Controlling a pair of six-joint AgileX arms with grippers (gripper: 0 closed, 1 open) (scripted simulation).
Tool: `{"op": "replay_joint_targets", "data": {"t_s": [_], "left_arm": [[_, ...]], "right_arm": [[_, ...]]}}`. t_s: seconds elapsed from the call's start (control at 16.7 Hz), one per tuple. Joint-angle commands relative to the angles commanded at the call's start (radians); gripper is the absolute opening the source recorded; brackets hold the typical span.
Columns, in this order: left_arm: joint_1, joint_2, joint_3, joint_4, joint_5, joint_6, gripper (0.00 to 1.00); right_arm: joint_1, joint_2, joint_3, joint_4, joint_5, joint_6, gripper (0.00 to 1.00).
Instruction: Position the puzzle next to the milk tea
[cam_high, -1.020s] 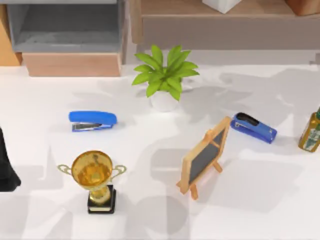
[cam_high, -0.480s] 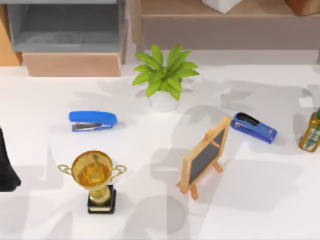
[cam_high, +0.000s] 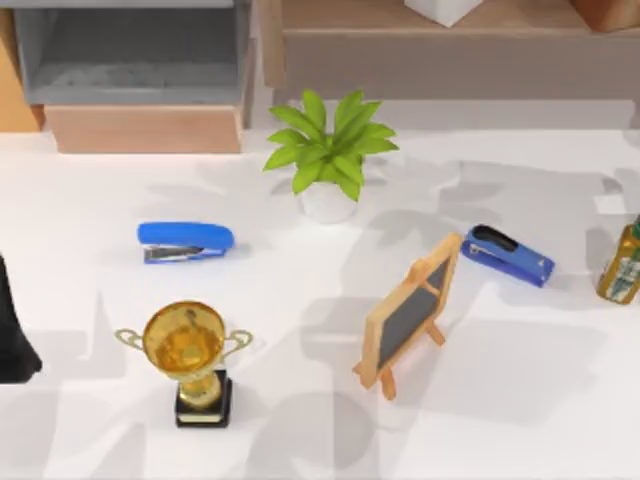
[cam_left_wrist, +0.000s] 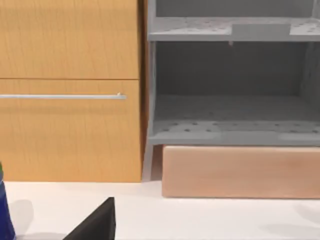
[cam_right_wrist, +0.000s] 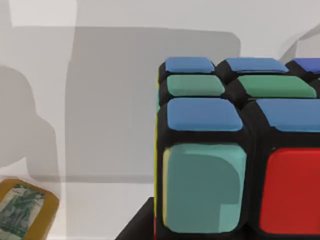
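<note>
Multicoloured puzzle cube (cam_right_wrist: 235, 150) is seen close up at the right wrist, above the white tabletop (cam_right_wrist: 125, 100). Whether the right pincer is pinching it can't be told. The amber, green-and-white-labelled bottle (cam_right_wrist: 22, 210) nearby could get knocked on lowering. Left arm (cam_high: 12, 335) is parked at the left edge.

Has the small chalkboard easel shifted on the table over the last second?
No. The chalkboard easel sits in the same spot relative to the potted plant and the nearby blue stapler.
</note>
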Motion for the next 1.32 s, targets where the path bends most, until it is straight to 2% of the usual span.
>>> {"op": "replay_joint_targets", "data": {"t_s": [1.32], "left_arm": [[0.000, 0.000, 0.000, 0.000, 0.000, 0.000, 1.00]], "right_arm": [[-0.002, 0.014, -0.062, 0.072, 0.004, -0.003, 0.00]]}}
